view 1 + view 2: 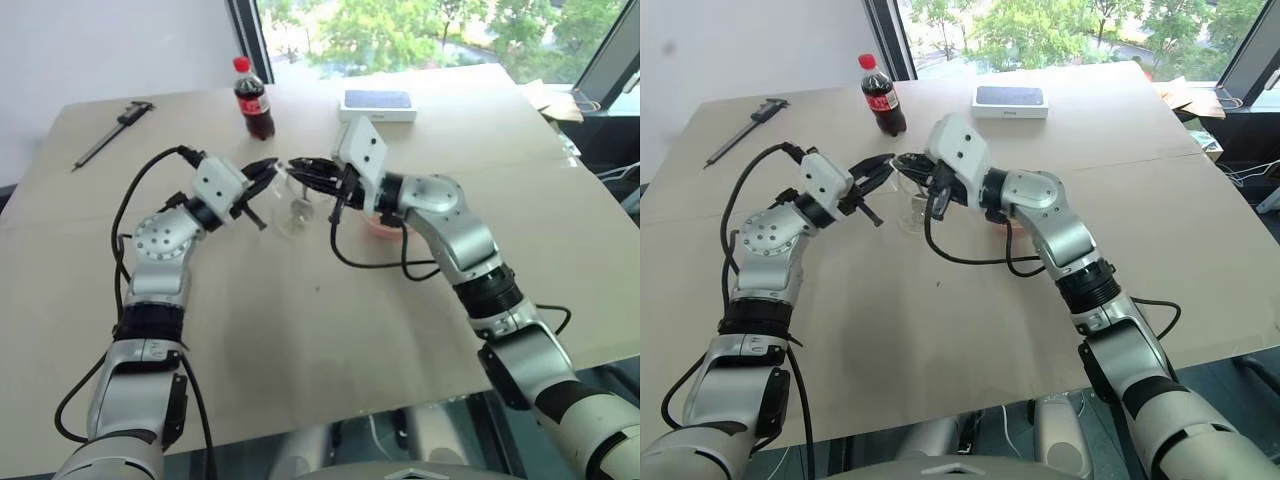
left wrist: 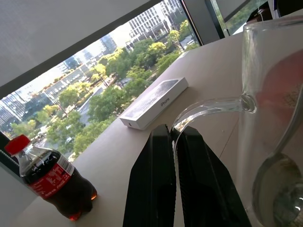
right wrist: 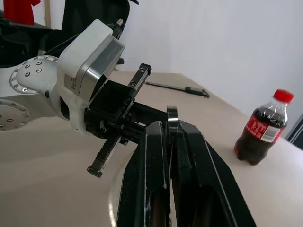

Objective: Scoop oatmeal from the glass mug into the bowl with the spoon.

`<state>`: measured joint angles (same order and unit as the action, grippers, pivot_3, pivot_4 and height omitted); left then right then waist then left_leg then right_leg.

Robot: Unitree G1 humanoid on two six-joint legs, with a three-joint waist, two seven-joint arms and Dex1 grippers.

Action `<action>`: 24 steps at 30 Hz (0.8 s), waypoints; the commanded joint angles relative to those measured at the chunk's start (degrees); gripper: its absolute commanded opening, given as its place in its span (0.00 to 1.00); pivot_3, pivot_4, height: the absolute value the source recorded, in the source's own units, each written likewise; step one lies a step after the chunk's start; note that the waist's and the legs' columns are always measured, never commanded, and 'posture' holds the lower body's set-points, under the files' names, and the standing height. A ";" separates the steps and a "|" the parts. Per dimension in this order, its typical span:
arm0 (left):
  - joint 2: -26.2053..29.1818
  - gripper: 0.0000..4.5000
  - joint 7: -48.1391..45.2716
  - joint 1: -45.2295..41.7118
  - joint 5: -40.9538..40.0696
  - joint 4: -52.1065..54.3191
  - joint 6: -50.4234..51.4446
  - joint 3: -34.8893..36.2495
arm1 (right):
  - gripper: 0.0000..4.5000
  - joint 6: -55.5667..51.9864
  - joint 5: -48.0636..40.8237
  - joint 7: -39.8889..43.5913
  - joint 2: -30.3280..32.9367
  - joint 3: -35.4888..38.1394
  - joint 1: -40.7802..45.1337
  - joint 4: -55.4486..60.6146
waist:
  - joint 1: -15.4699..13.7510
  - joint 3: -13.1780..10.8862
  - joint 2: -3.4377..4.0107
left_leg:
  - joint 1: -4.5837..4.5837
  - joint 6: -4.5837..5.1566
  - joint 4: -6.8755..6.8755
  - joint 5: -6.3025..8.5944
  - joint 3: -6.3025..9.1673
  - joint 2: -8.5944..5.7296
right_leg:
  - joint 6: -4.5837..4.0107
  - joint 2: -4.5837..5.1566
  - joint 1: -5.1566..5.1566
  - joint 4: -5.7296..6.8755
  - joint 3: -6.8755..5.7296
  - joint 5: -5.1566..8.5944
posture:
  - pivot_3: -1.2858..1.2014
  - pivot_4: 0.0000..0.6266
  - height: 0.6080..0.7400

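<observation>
The glass mug (image 1: 297, 205) stands upright at the middle of the table. My left gripper (image 1: 270, 172) is shut on the mug's handle (image 2: 208, 106), which runs between its fingertips (image 2: 163, 135) in the left wrist view. My right gripper (image 1: 302, 166) reaches in over the mug's rim from the right and is shut on the spoon; the end of its handle (image 3: 172, 116) sticks up between the fingers. The spoon's oval bowl (image 2: 279, 182) hangs low inside the mug. The pink bowl (image 1: 385, 226) sits just right of the mug, mostly hidden behind my right arm. I cannot make out the oatmeal.
A cola bottle (image 1: 257, 100) with a red cap stands behind the mug. A white phone box (image 1: 378, 104) lies at the back centre, and a caliper (image 1: 110, 132) at the back left. Black cables loop from both wrists down to the tabletop.
</observation>
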<state>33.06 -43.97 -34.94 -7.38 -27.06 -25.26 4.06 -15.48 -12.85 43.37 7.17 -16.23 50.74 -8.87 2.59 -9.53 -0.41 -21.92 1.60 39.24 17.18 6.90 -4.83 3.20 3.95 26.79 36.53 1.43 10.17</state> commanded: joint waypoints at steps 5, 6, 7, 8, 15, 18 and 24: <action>-0.26 0.01 1.24 -3.55 0.36 0.43 -3.88 0.92 | 0.00 -12.02 -3.72 -1.97 -1.32 2.93 -1.03 2.35 | -0.06 0.00 0.00 | -0.01 0.00 0.03 0.00 0.00 -0.01 | 0.00 0.01 0.00 0.02 0.00 0.00 | 0.52 0.24 1.00; -0.31 0.01 1.12 -3.81 0.39 0.22 -3.93 0.93 | 0.00 -12.90 -4.09 -2.07 -1.46 3.13 -1.20 2.34 | -0.07 0.00 0.00 | -0.01 0.00 0.03 0.00 0.00 -0.01 | 0.00 0.02 0.00 0.02 0.00 0.00 | 0.52 0.24 1.00; -0.41 0.01 0.97 -4.14 0.35 0.04 -3.91 0.92 | 0.00 -13.63 -4.37 -2.20 -1.59 3.36 -1.38 2.32 | -0.06 0.00 0.00 | -0.01 0.00 0.03 0.00 0.00 -0.02 | 0.00 0.02 0.00 0.02 0.00 0.00 | 0.52 0.24 1.00; -0.47 0.01 0.85 -4.44 0.27 -0.15 -3.87 0.91 | 0.00 -14.09 -4.46 -2.33 -1.70 3.46 -1.58 2.28 | -0.02 0.00 0.00 | -0.01 0.00 0.03 0.00 0.00 -0.02 | 0.00 0.02 0.00 0.03 0.00 0.00 | 0.52 0.24 1.00; -0.73 0.01 -0.23 -6.47 -0.16 -1.72 -3.85 0.05 | 0.00 -21.94 -8.09 -4.64 -4.65 5.29 -4.07 2.87 | 0.00 0.00 0.00 | 0.00 0.00 0.05 0.00 -0.02 -0.02 | 0.00 0.03 0.01 0.09 0.01 0.00 | 0.52 0.24 1.00; -0.77 0.01 -0.43 -7.10 -0.20 -2.74 -4.13 -0.16 | 0.00 -26.31 -9.89 -6.77 -6.35 6.61 -4.95 3.17 | 0.00 0.00 0.00 | 0.01 0.00 0.08 0.00 -0.03 -0.02 | 0.00 0.03 0.02 0.14 0.01 0.00 | 0.52 0.24 1.00; -1.17 0.01 -1.28 -7.10 -0.14 -3.81 -4.11 -0.62 | 0.00 -34.70 -14.55 -12.69 -10.70 12.15 -5.50 3.28 | -0.01 0.00 0.00 | 0.01 0.00 0.10 0.00 -0.04 -0.03 | 0.00 0.04 0.02 0.18 0.02 0.00 | 0.52 0.24 1.00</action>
<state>32.06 -46.14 -37.78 -5.56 -34.46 -26.68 1.68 -44.95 -24.78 31.75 -1.45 -3.09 46.25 -4.92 2.59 -9.53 -0.41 -21.91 1.60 39.34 17.18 6.87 -4.86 3.20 3.99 26.81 36.71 1.45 10.17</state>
